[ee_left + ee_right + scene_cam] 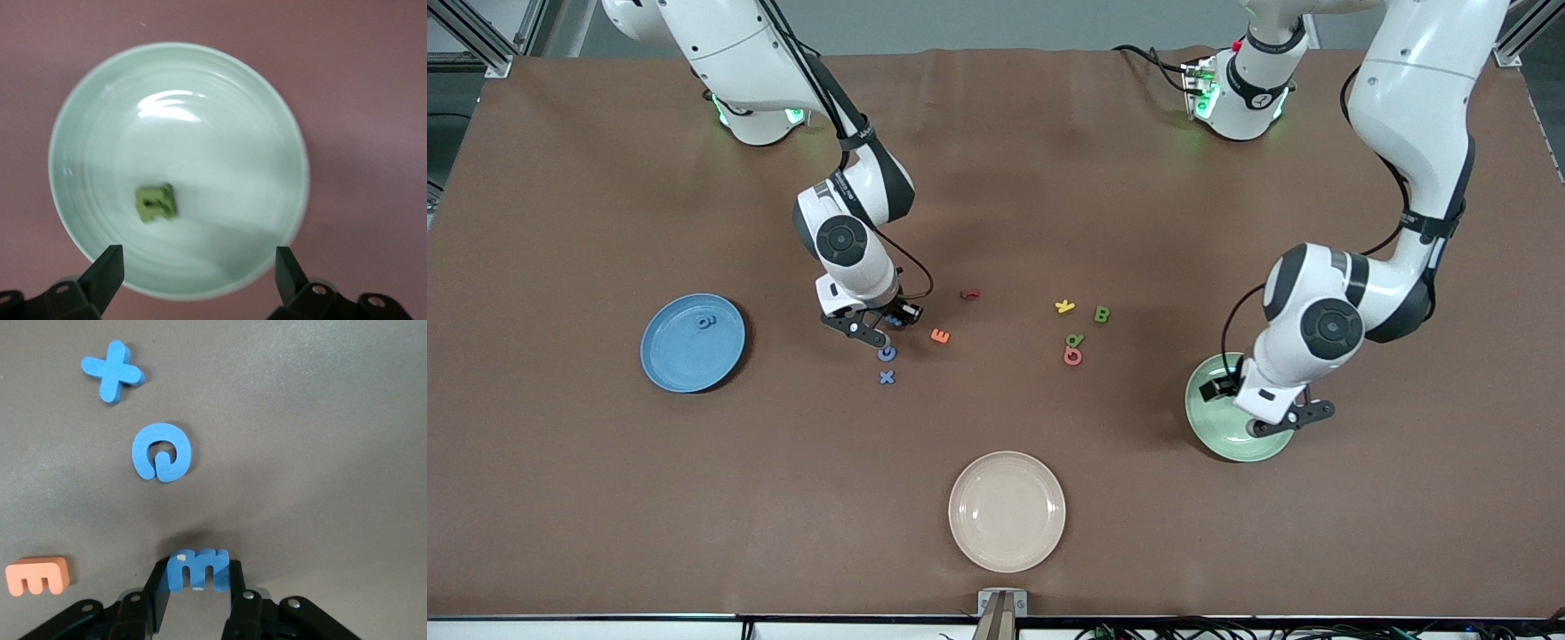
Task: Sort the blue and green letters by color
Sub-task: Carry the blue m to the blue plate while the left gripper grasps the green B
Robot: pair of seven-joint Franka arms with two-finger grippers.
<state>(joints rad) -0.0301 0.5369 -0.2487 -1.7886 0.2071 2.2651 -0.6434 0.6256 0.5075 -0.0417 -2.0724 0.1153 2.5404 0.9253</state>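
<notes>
Left of centre in the front view, the right tool [878, 331] sits low at the worktop [996, 178], clamped on a blue M [197, 569] across its narrow sides. Two more blue letters lie loose just below it in that frame: a blue G [887, 354], then a blue X [887, 377]. One blue letter [707, 321] already rests in the blue plate [660, 364] at centre left.

Lower right, the left tool [200, 267] hangs over the green plate [1205, 427], fingers spread wide with nothing between them; a green letter [156, 203] lies in the plate.

Right of centre, a green B [1102, 314] and another green letter [1074, 340] remain unsorted, among an orange E [940, 336], a yellow letter [1064, 307], a pink letter [1072, 356] and a dark red one [969, 293].

Judgement: pieces look like light, chunky foam — slightly squashy, not fragile, apt to tip. Best pinched across flat parallel edges, low, with modest force.
</notes>
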